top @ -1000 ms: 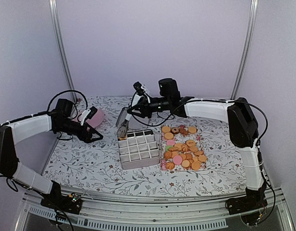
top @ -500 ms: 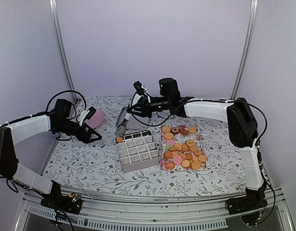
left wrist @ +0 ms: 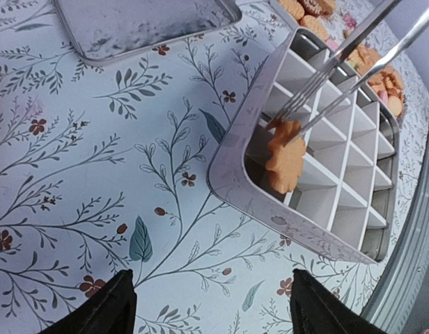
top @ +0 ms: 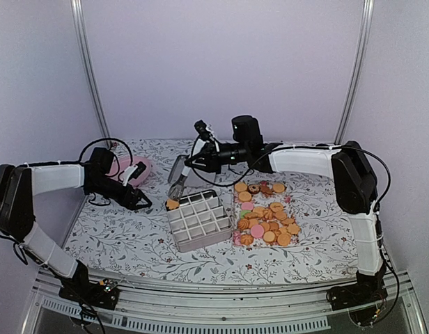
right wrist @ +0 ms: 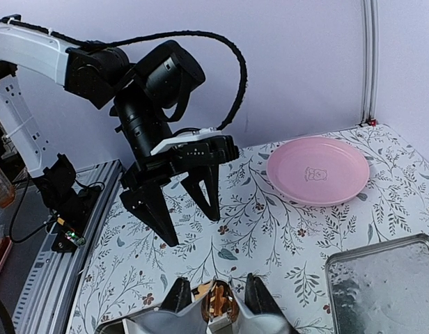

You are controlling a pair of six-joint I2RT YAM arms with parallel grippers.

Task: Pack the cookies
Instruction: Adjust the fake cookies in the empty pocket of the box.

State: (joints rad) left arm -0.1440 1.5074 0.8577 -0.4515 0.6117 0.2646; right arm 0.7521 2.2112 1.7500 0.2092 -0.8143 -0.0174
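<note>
At table centre: a divided tin (top: pixel 200 241) is being kept on the flowered cloth (top: pixel 124 236), its grid of white compartments facing up and one corner turned toward the left arm.
Right gripper: the right gripper (right wrist: pixel 216 303) is being held over the far-left corner of the tin, its fingers clamped on a pair of metal tongs (left wrist: pixel 340 66).
Tongs: the two prongs are being angled down into the corner compartment, with their tips slightly apart.
Gripped item: one flower-shaped cookie (left wrist: pixel 285 156), golden-orange, is being held on edge between the tong tips, inside the mouth of that corner compartment; whether it is touching the bottom cannot be told.
Other compartments: the cells in view are being shown bare and white.
Loose cookies: the loose cookies (top: pixel 267 217) are being kept in a flat heap just right of the tin, mostly orange, with a few pink, green and dark brown.
Left gripper: the left gripper (left wrist: pixel 209 275) is being held low over the cloth, left of the tin and apart from it, jaws spread wide with nothing between them.
Tin lid: a metal lid (left wrist: pixel 145 31) is being left flat on the cloth behind the tin.
Pink plate: a pink plate (right wrist: pixel 317 170) is being kept at the far left of the table, bare.
</note>
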